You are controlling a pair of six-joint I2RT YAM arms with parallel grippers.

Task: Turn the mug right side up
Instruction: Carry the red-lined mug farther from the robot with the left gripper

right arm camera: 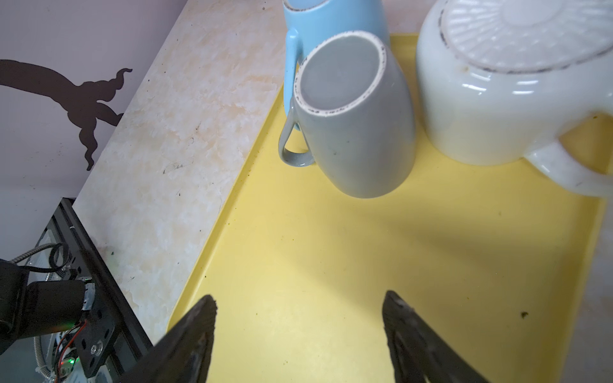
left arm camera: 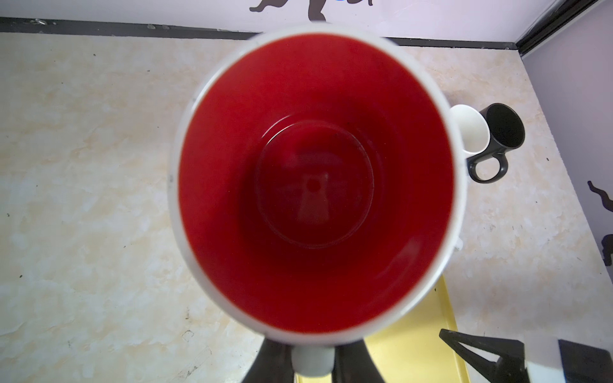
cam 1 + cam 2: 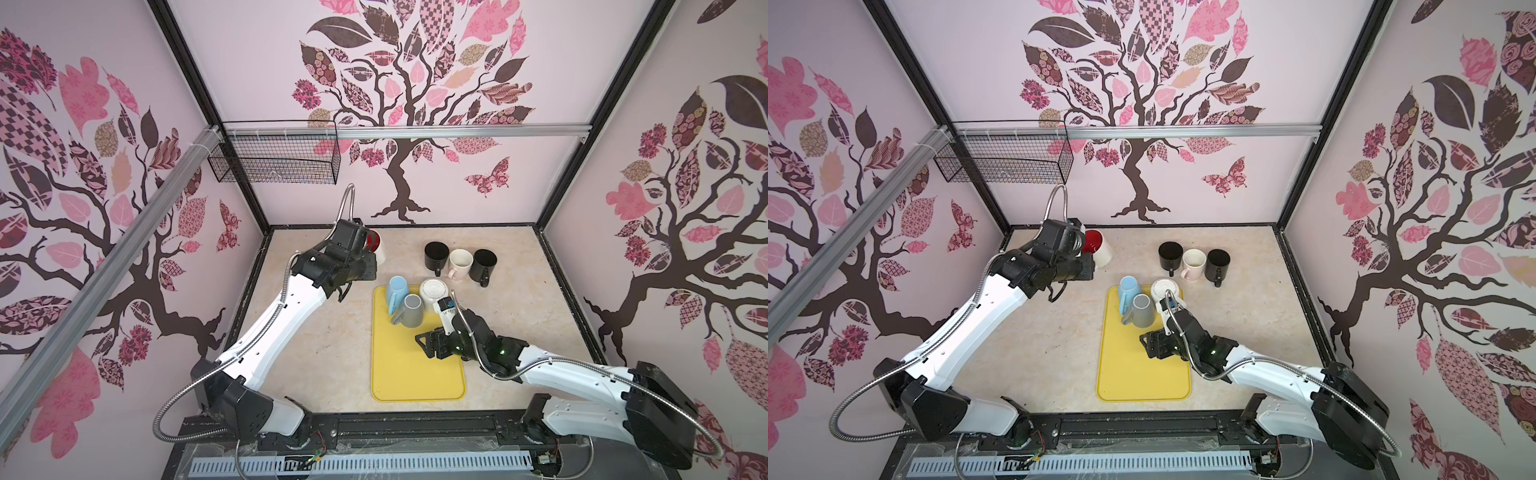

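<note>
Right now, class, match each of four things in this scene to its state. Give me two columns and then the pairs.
1 red-lined mug
2 grey mug
3 pale pink mug
4 right gripper

A open above the yellow tray
B upside down on that tray
C upright between two black mugs
D handle gripped by the left gripper

Pairs: 1-D, 2-B, 3-C, 4-A

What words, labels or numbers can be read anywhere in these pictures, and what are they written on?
No text reads clearly anywhere.
On the white camera housing of the right arm: a short line of dark print below a blue sticker, too small and blurred to read.
On the red-lined mug and the yellow tray: no writing shows.
On the wall decals: trees, leaves and butterflies only, no words.
</note>
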